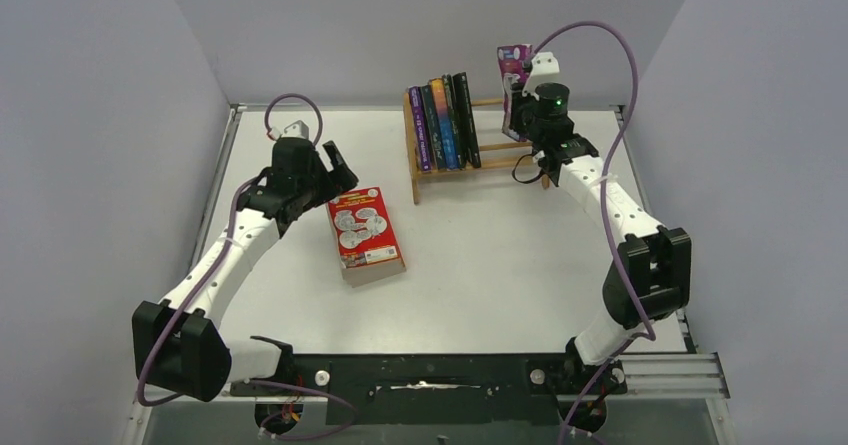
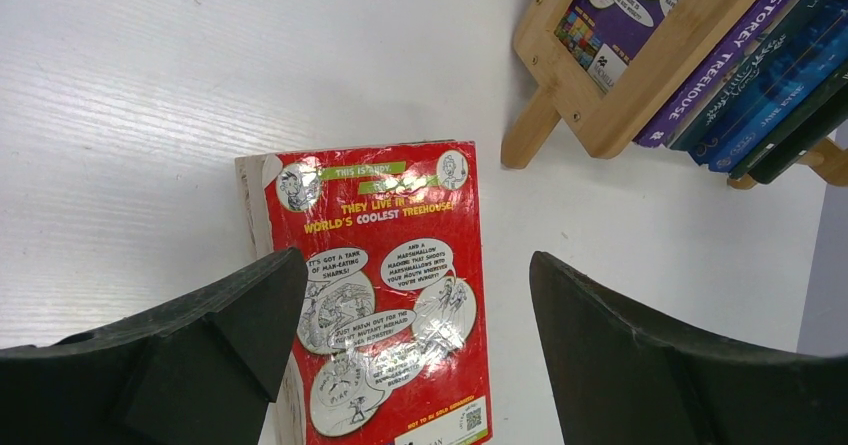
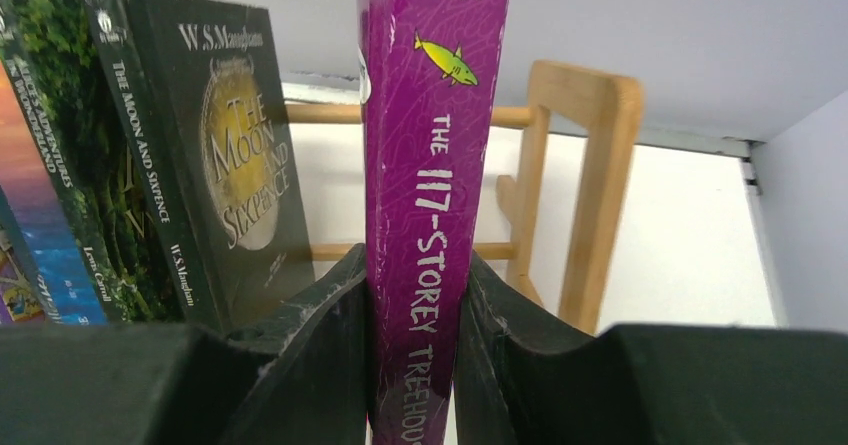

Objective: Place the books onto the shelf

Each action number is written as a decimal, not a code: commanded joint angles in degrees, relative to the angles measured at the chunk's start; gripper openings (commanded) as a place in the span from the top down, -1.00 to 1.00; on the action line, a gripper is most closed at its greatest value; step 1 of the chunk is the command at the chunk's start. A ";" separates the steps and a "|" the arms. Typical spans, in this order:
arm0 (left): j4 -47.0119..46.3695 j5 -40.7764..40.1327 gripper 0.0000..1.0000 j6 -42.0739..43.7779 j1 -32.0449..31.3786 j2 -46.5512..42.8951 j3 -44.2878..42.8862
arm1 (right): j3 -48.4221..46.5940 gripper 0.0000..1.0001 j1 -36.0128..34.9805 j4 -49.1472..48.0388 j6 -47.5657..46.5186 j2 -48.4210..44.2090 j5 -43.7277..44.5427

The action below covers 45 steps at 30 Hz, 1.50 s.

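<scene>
at the right end of the shelf (image 1: 414,180), the right jaws are clamped on the spine of a purple paperback (image 3: 430,165), "the 117-storey treehouse". they hold it upright, with its top well above the rails. seen from the right wrist, it stands between a black copy of "the moon and sixpence" (image 3: 215,165) and the shelf's right end frame (image 3: 585,185), apart from both. the jaws hide its lower edge, so it is not clear whether it rests on the shelf.

toward the left end of the shelf, a row of books (image 1: 442,125) stands packed side by side with spines facing out. a purple one is outermost against the end frame, followed by a dark one, a blue-and-orange one, a dark green one and the black one.

in front of the shelf and off to its left, a red paperback (image 1: 365,233) lies flat on the white counter (image 1: 500,265). its back cover faces up, and it lies apart from the shelf's left foot. the left arm (image 1: 225,255) reaches toward the book from the side away from the shelf. the left jaws hang over it, spread wide and gripping nothing. from the left wrist, one black finger (image 2: 200,345) shows over the book's left edge. the other is out past its right edge, above bare counter.
</scene>
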<state>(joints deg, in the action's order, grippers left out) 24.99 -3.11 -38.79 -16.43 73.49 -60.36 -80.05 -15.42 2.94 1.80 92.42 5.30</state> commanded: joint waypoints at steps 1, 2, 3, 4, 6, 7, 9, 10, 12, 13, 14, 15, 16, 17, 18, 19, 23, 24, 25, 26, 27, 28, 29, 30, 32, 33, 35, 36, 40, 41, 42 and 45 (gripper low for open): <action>-3.38 0.53 -0.65 -0.21 -0.04 -0.44 -0.43 | 1.12 1.00 -0.15 -13.96 0.66 0.20 -3.37; -3.37 0.48 -0.65 -0.19 -0.09 -0.58 -0.26 | 1.28 1.00 -0.19 -14.20 1.06 0.86 -3.74; -3.37 0.54 -0.65 -0.19 0.02 -0.70 -0.09 | 1.49 1.00 -0.29 -14.51 1.26 1.57 -3.98; -3.37 0.53 -0.65 -0.20 -0.01 -0.72 0.02 | 1.79 1.00 -0.23 -15.03 1.50 2.15 -4.08; -3.37 0.64 -0.65 -0.31 -0.01 -0.81 0.23 | 2.46 1.00 -0.28 -16.07 1.84 3.28 -4.36; -3.37 0.75 -0.65 -0.37 0.01 -0.81 0.32 | 3.15 1.00 -0.34 -16.97 2.04 3.86 -4.46; -3.44 0.86 -0.65 -0.37 0.04 -0.88 0.46 | 4.08 1.00 -0.54 -18.48 2.15 4.73 -4.63; -3.46 0.98 -0.65 -0.40 -0.01 -0.89 0.55 | 4.75 1.00 -0.64 -20.14 2.13 5.07 -4.68; -3.45 1.08 -0.65 -0.46 0.02 -0.98 0.74 | 5.82 1.00 -0.91 -22.04 1.94 6.04 -4.68; -3.49 1.21 -0.65 -0.48 0.05 -1.00 0.81 | 6.01 1.00 -1.08 -22.50 1.83 6.71 -4.63; -3.54 1.31 -0.65 -0.42 0.03 -1.02 0.85 | 6.04 1.00 -1.30 -22.75 1.86 7.31 -4.59; -3.55 1.39 -0.65 -0.48 0.06 -0.99 0.86 | 6.04 1.00 -1.55 -22.98 1.84 7.91 -4.60; -3.47 1.52 -0.65 -0.48 0.00 -0.98 0.86 | 5.97 1.00 -1.85 -23.24 1.79 8.56 -4.49; -3.39 1.50 -0.65 -0.47 0.05 -0.98 0.81 | 5.96 1.00 -2.20 -23.44 1.80 9.03 -4.41; -3.38 1.55 -0.65 -0.48 0.06 -0.98 0.77 | 5.96 1.00 -2.56 -23.75 1.77 9.41 -4.34; -3.30 1.53 -0.65 -0.50 0.05 -0.98 0.70 | 5.87 1.00 -2.90 -24.00 1.82 9.93 -4.33; -3.03 1.37 -0.65 -0.40 -0.01 -1.20 0.36 | 4.90 1.00 -3.79 -24.26 2.23 11.65 -4.29; -2.91 1.34 -0.65 -0.36 0.02 -1.25 0.29 | 4.64 1.00 -4.09 -24.37 2.24 12.28 -4.05; -2.89 1.31 -0.65 -0.32 0.04 -1.33 0.26 | 4.17 1.00 -4.23 -24.39 2.14 12.79 -3.99; -2.80 1.21 -0.65 -0.31 0.05 -1.41 0.24 | 3.78 1.00 -4.42 -24.32 2.14 13.35 -3.90; -2.65 1.20 -0.65 -0.24 0.07 -1.48 0.24 | 3.43 1.00 -4.53 -24.22 2.03 13.85 -3.84; -2.55 1.13 -0.65 -0.12 0.08 -1.58 0.32 | 3.07 1.00 -4.65 -24.07 2.04 14.41 -3.74; -2.42 1.06 -0.65 -0.10 0.03 -1.74 0.37 | 2.82 1.00 -4.81 -24.04 2.01 14.78 -3.56; -2.33 1.01 -0.65 -0.12 0.03 -1.88 0.48 | 2.75 0.99 -4.88 -24.03 2.04 14.99 -3.54; -2.17 0.84 -0.65 -0.07 0.03 -2.18 0.74 | 2.50 0.91 -5.07 -23.91 2.25 15.53 -3.54; -2.14 0.84 -0.65 -0.14 0.01 -2.33 0.89 | 2.32 0.86 -5.10 -23.84 2.26 15.77 -3.48; -2.14 0.83 -0.65 -0.22 0.00 -2.47 1.09 | 2.08 0.78 -5.15 -23.81 2.40 16.41 -3.93; -2.12 0.93 -0.65 -0.20 0.02 -2.48 1.12 | 1.83 0.74 -5.15 -23.50 2.40 16.73 -4.28; -1.82 0.96 -0.65 -0.17 0.03 -2.54 0.95 | 0.82 0.63 -5.61 -22.51 2.47 16.69 -4.48; -1.79 0.85 -0.65 -0.20 0.04 -2.68 1.01 | 1.04 0.59 -5.83 -22.68 2.43 16.18 -4.14; -1.83 0.72 -0.65 -0.32 0.05 -2.84 1.07 | 1.30 0.50 -5.98 -22.74 2.44 15.46 -4.04; -2.19 0.81 -0.65 -0.56 0.00 -3.00 1.37 | 1.76 0.27 -6.28 -22.25 2.49 13.24 -4.03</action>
<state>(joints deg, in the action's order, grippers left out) 24.32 -2.28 -38.81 -16.43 72.82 -58.72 -75.79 -20.10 -13.96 3.66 109.49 1.78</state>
